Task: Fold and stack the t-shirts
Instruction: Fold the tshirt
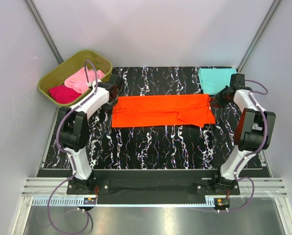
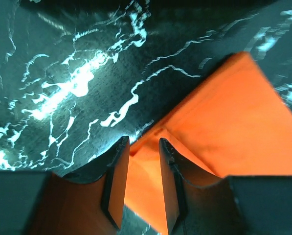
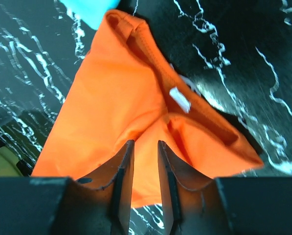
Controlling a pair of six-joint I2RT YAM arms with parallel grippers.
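Scanning from the table's 9 o'clock side, we meet the olive tub (image 1: 65, 70) first, sitting at 10 o'clock off the corner of the black marbled table (image 1: 150, 147). It holds two shirts: the magenta t-shirt (image 1: 62, 94) at its 7 o'clock end and the pink t-shirt (image 1: 81, 79) at its 1 o'clock end, both crumpled.

Next comes the left gripper (image 2: 143, 144), at the 9 o'clock end of the orange t-shirt (image 1: 160, 110). Its jaws stand apart with a narrow gap, orange cloth showing through it, and nothing is pinched. That end's corner lies just ahead of the fingertips.

We see the orange t-shirt as a long flat band running from 9 to 3 o'clock across the middle of the table. Its far and near edges are fairly straight, and its 3 o'clock end is rumpled. A wide bare stretch of table lies toward 6 o'clock, between the shirt's near edge and the arm bases. A narrower bare strip lies toward 12 o'clock.

At the shirt's 3 o'clock end the right gripper (image 3: 146, 144) hovers over the cloth, its jaws likewise parted and holding nothing. The teal t-shirt (image 1: 215, 78) lies flat at 1 o'clock, just beside the orange corner. We cannot tell whether the two touch.

We count four t-shirts, one of each colour, one tub and two grippers.
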